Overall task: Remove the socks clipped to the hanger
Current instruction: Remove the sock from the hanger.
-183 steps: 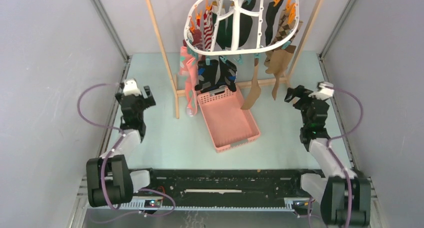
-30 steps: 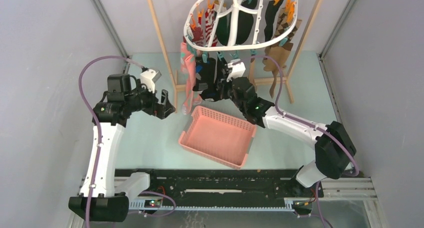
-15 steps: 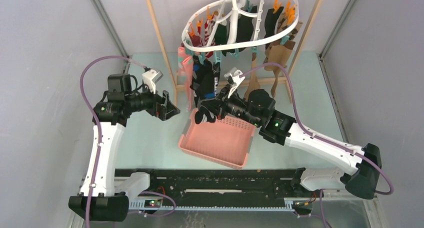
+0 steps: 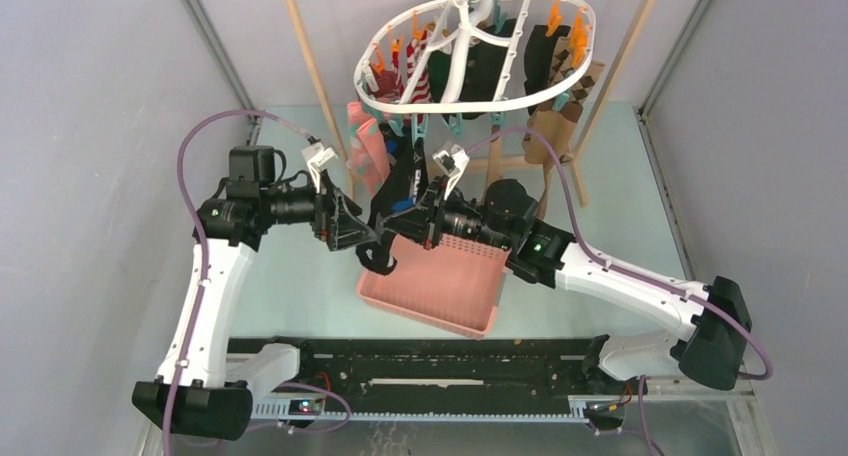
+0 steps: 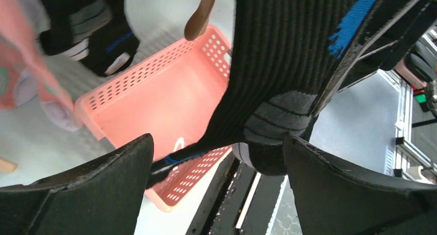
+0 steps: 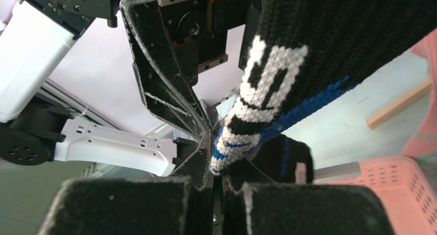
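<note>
The white hanger [image 4: 455, 61] hangs tilted from the wooden rack [image 4: 308, 66], most socks on it dangling from teal and orange clothespins. Below it the pink basket [image 4: 440, 286] sits skewed on the table. Both arms meet over its far-left corner. The right gripper [image 4: 412, 226] is pinched tight on a black sock [image 4: 392, 201] with blue and grey markings. This sock drapes down between the left gripper's [image 4: 362, 238] widely spread fingers [image 5: 93, 194], its toe at the basket rim. Whether a clothespin holds its upper end I cannot tell. If one does, a hard pull could swing the hanger and shake other socks loose. The grippers are nearly touching, so a careless closing could knock them together. Released here, the sock might slide outside the basket.
</note>
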Controlling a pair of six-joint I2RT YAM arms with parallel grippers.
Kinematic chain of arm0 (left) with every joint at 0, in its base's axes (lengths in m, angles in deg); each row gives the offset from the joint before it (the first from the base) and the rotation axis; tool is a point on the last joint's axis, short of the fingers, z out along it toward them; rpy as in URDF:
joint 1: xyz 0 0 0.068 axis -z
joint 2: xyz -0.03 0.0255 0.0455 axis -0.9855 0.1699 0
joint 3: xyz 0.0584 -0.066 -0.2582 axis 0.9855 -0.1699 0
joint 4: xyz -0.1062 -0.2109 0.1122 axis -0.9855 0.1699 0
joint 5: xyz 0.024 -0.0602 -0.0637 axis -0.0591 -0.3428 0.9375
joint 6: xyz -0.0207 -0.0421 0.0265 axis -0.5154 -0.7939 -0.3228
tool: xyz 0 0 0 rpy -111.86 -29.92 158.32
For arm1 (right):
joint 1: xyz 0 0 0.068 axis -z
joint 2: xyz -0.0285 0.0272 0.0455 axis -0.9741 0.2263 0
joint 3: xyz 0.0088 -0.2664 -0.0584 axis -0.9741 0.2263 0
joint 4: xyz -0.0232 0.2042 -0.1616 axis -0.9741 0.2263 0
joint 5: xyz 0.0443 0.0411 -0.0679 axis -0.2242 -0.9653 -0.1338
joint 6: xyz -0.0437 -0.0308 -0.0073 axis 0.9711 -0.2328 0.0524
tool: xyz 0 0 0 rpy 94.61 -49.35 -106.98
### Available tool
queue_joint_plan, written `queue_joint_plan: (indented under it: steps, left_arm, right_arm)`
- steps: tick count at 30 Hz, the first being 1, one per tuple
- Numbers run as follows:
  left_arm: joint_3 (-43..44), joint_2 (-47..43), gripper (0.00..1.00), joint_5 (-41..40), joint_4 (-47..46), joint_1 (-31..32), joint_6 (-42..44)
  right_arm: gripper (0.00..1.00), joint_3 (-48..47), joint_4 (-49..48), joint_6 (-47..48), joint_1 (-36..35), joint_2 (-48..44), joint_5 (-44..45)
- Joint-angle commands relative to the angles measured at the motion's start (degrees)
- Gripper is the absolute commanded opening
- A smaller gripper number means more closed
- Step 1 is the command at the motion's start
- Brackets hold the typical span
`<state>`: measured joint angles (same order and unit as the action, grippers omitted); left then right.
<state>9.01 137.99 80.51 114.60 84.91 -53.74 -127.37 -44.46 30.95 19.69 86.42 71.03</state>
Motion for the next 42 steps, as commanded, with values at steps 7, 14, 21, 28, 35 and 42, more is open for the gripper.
queue_joint_plan:
  steps: [7,14,21,28,35,42]
  left_arm:
    - [0.0,0.0,0.93,7.0,-2.0,2.8,2.6]
    - [-1.1,0.2,0.64,7.9,-4.1,3.2,1.2]
    - [-3.4,-0.5,0.14,4.2,-12.7,3.7,-7.8]
    - [-4.8,-1.7,0.00,-6.3,-17.1,3.7,-12.7]
    - [-6.1,-1.8,0.00,-10.0,-18.0,4.3,-13.8]
    - [-5.4,-1.3,0.00,-13.1,-18.2,4.8,-14.4]
  right_arm:
    - [0.00,-1.5,-8.1,-8.0,-0.2,3.6,-7.4]
    - [0.01,-1.5,-9.6,-11.0,0.7,4.0,-8.0]
    - [0.35,-1.5,-5.7,-11.3,1.2,2.9,-3.5]
    - [0.71,-3.0,8.5,-3.4,0.1,-4.6,23.4]
    - [0.79,-10.6,15.3,2.1,3.2,-2.6,30.1]
    - [0.82,-19.6,13.6,5.3,7.4,4.3,29.0]
